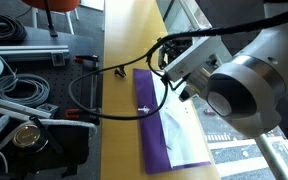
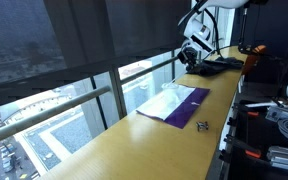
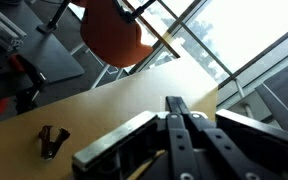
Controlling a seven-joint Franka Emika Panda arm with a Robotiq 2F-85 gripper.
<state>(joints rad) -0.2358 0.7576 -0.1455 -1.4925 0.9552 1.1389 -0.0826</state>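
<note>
Wrist view | claw (image 3: 181, 110) pressed together, nothing between | over wooden counter (image 3: 109, 108), small clip (image 3: 52, 141) apart

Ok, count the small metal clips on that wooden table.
1. The clip lies on the wooden table, just beside the purple cloth; the wrist view shows it too. The arm may hide others.

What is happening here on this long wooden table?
The robot arm's gripper hangs above the wooden table by the window, with its jaws shut and nothing held between them. A small dark object lies on the table close by, next to a purple mat with a white sheet on it.
</note>
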